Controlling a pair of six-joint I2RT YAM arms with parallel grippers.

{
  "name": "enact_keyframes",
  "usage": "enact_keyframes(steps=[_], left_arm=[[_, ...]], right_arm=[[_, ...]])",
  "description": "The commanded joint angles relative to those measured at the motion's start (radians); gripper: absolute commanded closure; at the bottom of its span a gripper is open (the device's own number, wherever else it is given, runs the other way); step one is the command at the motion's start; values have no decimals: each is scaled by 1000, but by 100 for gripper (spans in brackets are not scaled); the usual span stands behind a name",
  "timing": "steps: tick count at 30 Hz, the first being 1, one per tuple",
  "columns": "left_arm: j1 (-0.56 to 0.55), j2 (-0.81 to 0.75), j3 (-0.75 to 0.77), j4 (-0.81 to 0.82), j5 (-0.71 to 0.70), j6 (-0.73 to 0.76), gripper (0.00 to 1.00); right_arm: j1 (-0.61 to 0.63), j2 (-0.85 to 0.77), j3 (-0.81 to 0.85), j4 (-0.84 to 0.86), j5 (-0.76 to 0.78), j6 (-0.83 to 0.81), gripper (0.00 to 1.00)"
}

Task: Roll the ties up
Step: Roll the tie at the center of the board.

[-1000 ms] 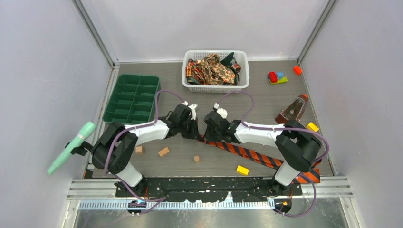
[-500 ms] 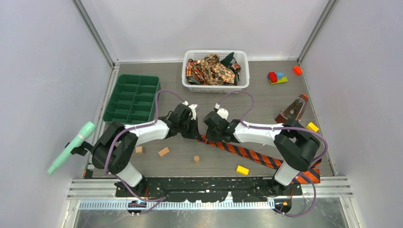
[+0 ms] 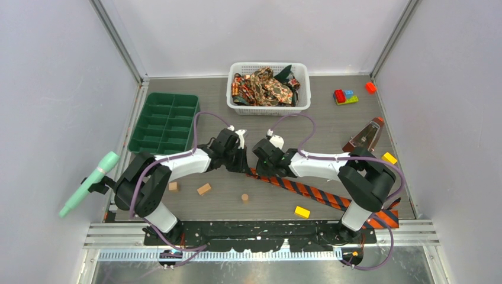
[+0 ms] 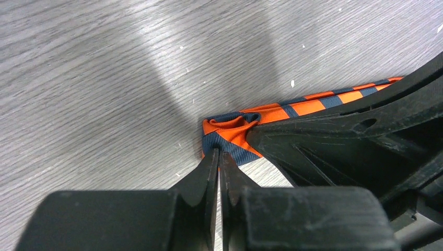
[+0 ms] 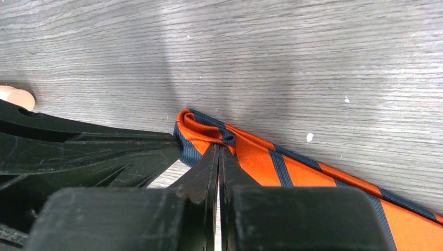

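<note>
The left claw (image 4: 219,157) and right claw (image 5: 219,152) are pinched shut side by side, apparently on the folded narrow end of the striped tie (image 3: 314,192) lying across the bench (image 3: 225,201), likely to start its first turn.

Camera set-up: one fixed overview, two wrist close-ups.
The whole table (image 3: 331,112) is taken in from far off by the top external view, which is placed above and behind the arm bases and faces forward and down. The left wrist view is aimed down along the left gripper (image 4: 218,155) at the grey boards, very near. The right wrist view is aimed likewise along the right gripper (image 5: 218,152). One small patch is shared by all three: the folded end of the striped tie (image 4: 235,130). The opposite gripper is seen at the right edge in the left wrist view and at the left edge in the right wrist view.
</note>
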Motion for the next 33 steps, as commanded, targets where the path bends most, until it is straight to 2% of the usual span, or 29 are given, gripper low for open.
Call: enact_keyframes(steps=[1,5,9,12,20,33], left_arm=[[-4,-50,40,-25,-13,9,89],[-3,-71,35,-21,-8,-5,73],[-2,-68,16,0,-2,-23,62],[0,-61,4,9,-8,-32,57],[3,-41,-12,32,2,-46,51],[3,19,-23,61,30,-43,55]], right_arm=[[-2,8,12,-24,24,19,95],[-2,-4,-3,-11,22,21,95],[-2,-5,-15,7,13,21,95],[-2,-6,-20,18,7,22,95],[-2,-30,-54,54,11,31,95],[-2,-68,-93,99,5,39,95]])
